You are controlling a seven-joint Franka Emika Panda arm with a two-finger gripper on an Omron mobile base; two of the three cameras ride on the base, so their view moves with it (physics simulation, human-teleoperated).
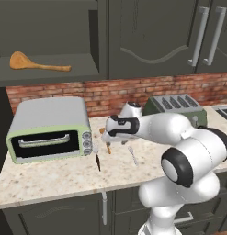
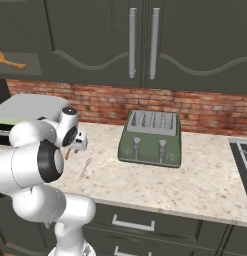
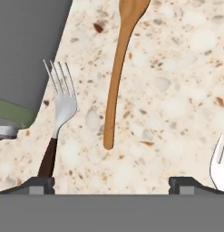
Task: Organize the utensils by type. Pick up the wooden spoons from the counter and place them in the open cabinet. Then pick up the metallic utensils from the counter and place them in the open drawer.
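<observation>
One wooden spoon already lay on the open cabinet shelf. We saw our gripper, jaws apart and empty, over the counter. Below it lay the slim spoon, a dark-handled fork beside the toaster oven, and a silver fork. A green toaster stood nearby.

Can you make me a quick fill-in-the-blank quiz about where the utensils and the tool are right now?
1. The big wooden spoon already lies in the open ____.
2. The small wooden spoon lies on the ____.
3. The tool hovers over that spoon with its jaws ____.
4. The dark-handled fork lies beside the ____ oven.

Missing words: cabinet; counter; open; toaster
</observation>
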